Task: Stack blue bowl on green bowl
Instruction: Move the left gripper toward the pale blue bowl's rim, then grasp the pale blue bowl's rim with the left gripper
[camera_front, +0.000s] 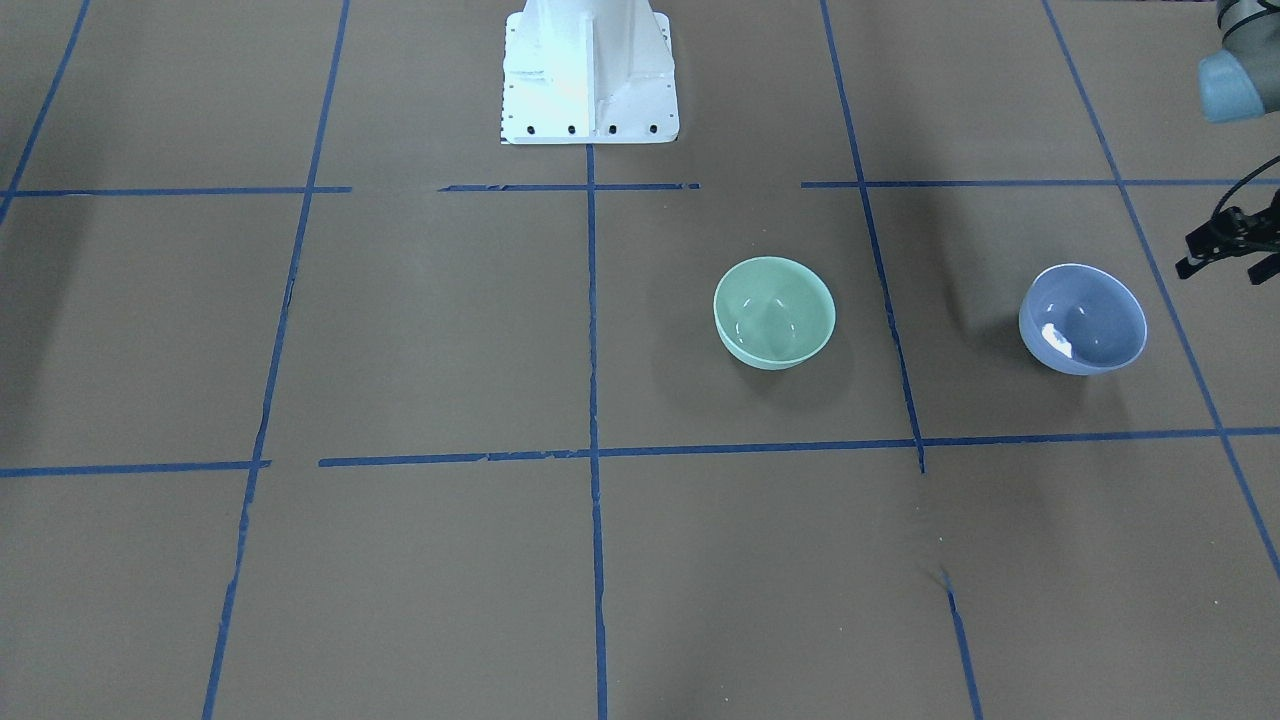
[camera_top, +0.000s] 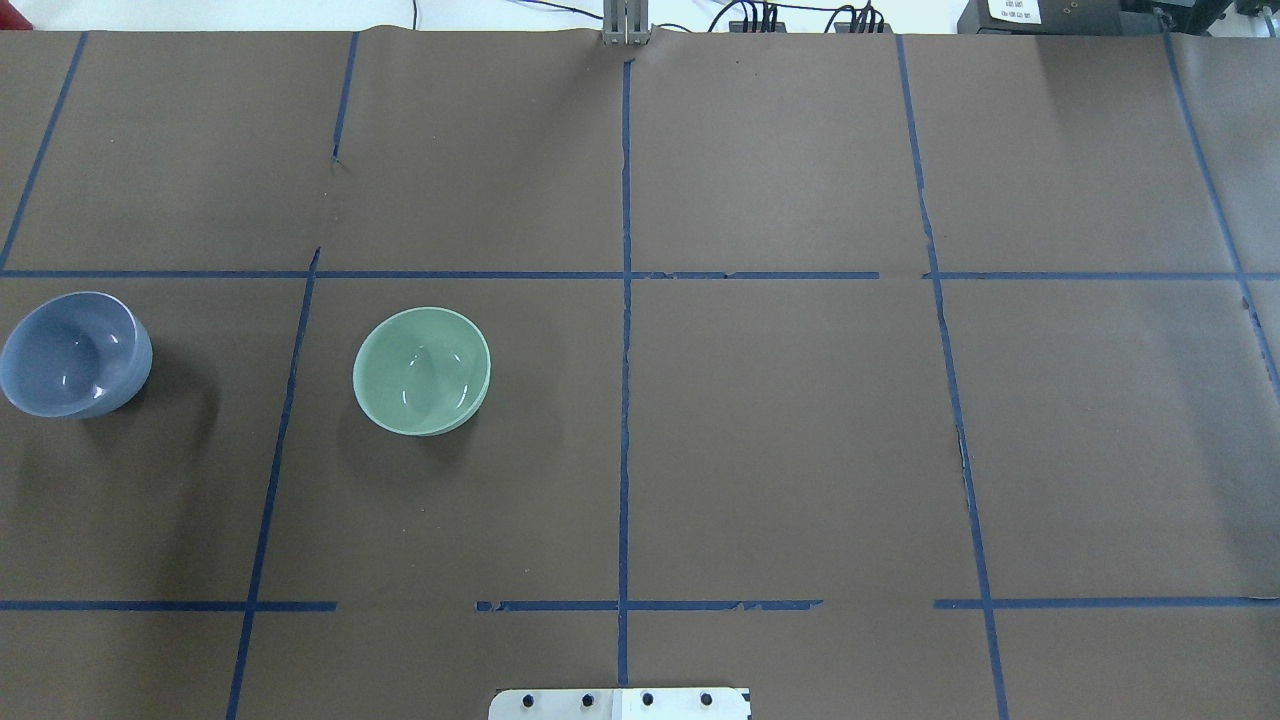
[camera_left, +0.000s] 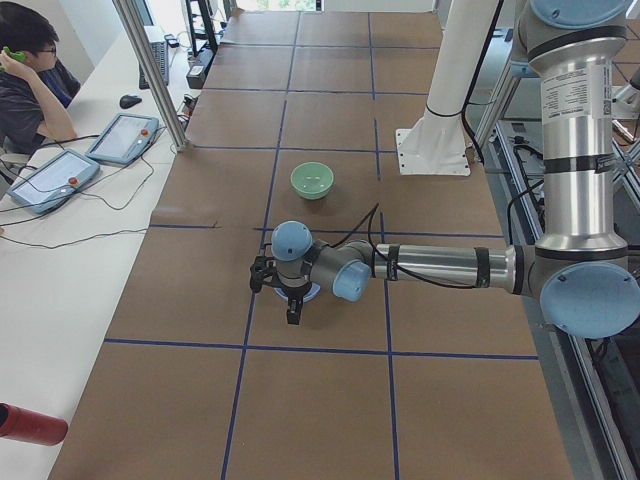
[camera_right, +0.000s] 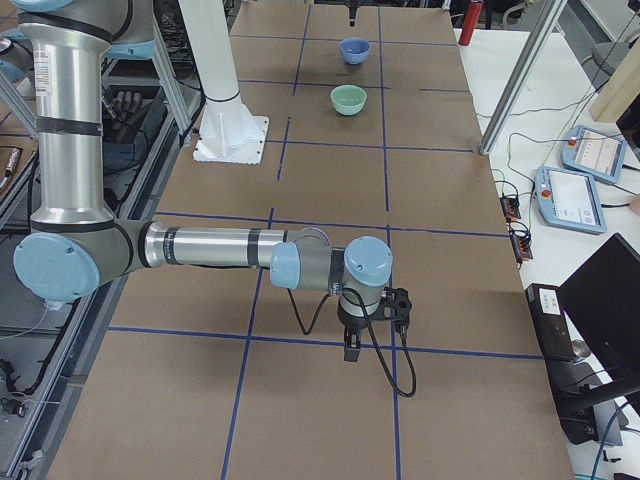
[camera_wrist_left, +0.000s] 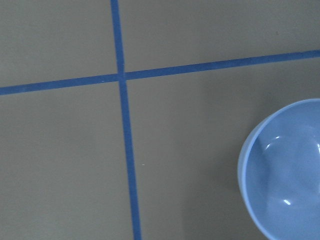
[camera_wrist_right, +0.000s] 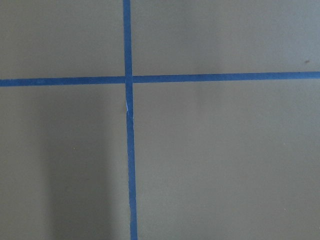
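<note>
Overhead exterior: blue bowl (camera_top: 75, 355) and green bowl (camera_top: 422, 370), mouths up, well apart (left, right jaws: gap indiscernible).

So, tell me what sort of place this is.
Most likely a robotics lab workcell: a table covered in brown paper gridded with blue tape, a robot arm reaching over it, and teach pendants on the side bench.

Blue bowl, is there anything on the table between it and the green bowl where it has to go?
Nothing visible does. Between the blue bowl and the green bowl lies only bare table, crossed by one flat blue tape line.
</note>
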